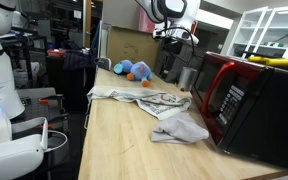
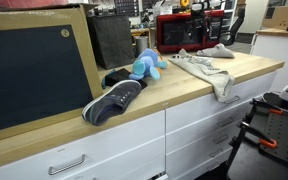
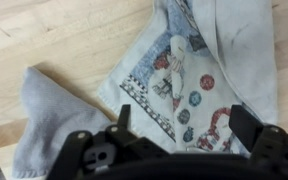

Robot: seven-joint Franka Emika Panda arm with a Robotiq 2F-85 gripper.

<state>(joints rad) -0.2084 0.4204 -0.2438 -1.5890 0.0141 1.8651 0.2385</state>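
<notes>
- My gripper [image 3: 184,122] is released: in the wrist view its jaws stand wide apart with nothing between them.
- The printed cloth [image 3: 179,80] lies straight beneath the gripper, flat on the wooden surface [image 3: 64,40], apart from the fingertips and not touched by them.
- In that view its patterned strip runs from the upper right down toward the middle of the gripper, so the long axis passes slantwise between the jaws.
- A grey cloth [image 3: 44,110] lies to the left of the patterned one, its edge touching or overlapping it; I cannot tell which.
- In an exterior view the gripper [image 1: 174,40] hangs well above the cloth [image 1: 144,98], with a blue soft toy [image 1: 134,70] beyond it and a red microwave [image 1: 246,95] beside.
</notes>
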